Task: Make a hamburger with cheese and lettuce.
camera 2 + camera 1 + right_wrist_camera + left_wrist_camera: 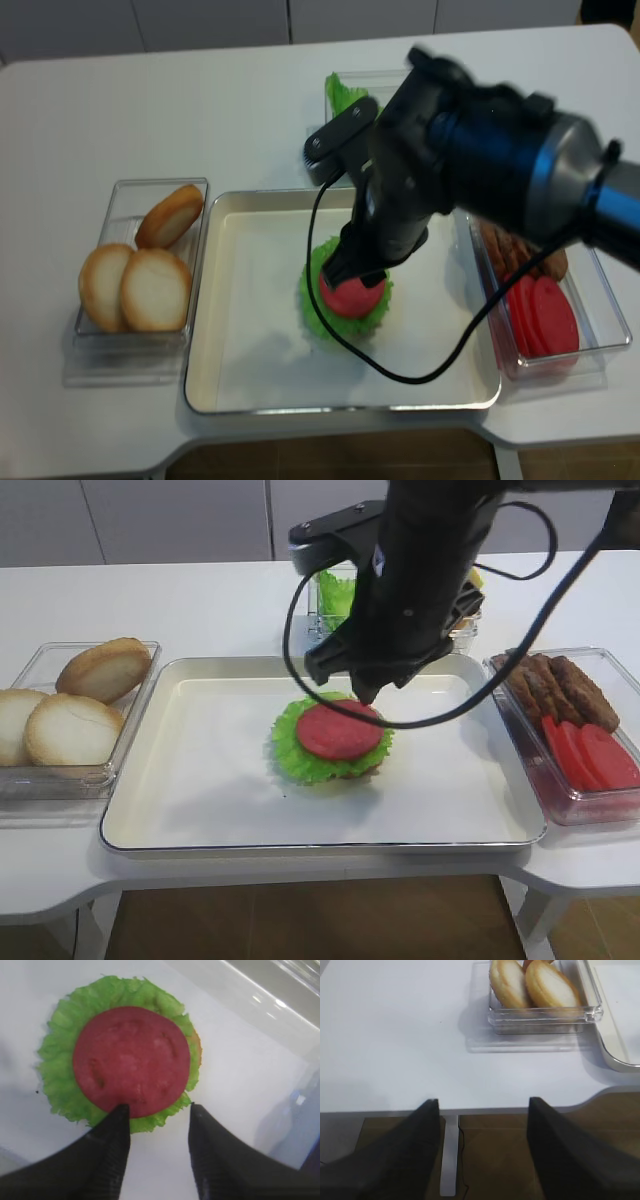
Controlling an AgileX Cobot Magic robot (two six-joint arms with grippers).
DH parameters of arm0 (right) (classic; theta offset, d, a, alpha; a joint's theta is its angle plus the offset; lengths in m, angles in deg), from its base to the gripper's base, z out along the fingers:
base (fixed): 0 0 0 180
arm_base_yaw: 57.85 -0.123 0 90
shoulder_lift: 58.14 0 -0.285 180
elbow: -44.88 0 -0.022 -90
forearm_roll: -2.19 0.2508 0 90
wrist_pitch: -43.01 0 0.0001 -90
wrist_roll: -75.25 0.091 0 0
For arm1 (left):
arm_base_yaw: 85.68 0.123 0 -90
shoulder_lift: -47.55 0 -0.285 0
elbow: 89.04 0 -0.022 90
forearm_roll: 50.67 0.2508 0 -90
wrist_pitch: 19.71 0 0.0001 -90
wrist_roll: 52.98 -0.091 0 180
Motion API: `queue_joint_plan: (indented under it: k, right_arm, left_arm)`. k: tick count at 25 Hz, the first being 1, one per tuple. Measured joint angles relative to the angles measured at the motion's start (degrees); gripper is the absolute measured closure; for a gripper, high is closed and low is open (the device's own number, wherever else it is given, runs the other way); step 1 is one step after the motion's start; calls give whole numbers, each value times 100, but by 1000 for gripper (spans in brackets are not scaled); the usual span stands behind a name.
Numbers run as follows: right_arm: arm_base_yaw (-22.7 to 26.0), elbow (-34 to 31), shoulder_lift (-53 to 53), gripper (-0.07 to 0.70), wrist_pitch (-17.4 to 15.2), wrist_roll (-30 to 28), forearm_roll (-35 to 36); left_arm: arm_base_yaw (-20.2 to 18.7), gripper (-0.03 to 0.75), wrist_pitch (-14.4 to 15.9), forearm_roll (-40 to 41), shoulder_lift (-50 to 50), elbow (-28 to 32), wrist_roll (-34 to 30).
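The hamburger sits in the middle of the white tray: a tan bun edge, the frilly green lettuce and a round red tomato slice on top. My right gripper hangs open just above the stack's back right edge, with nothing between its black fingers. In the top view the right arm covers part of the stack. My left gripper stands open and empty over the table's front edge, far left. The cheese is hidden behind the right arm.
A clear box of bun halves stands left of the tray, also in the left wrist view. A clear box with tomato slices and brown patties stands on the right. A box of green leaves is behind the tray.
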Motion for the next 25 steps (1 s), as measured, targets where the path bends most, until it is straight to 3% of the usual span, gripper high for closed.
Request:
queue_joint_plan:
  k: [5, 16, 21, 25]
  right_arm:
    - [768, 0, -377, 318, -242, -183, 479]
    - [2357, 0, -1438, 318, -911, -406, 521]
    - [2942, -12, -1922, 318, -1215, -512, 521]
    - [3236, -438, -2449, 318, -1267, -512, 521]
  left_arm:
    - [0, 300, 0, 0, 0, 0, 0]
    - [0, 300, 0, 0, 0, 14, 0]
    - [0, 300, 0, 0, 0, 24, 0]
    - [0, 300, 0, 0, 0, 24, 0]
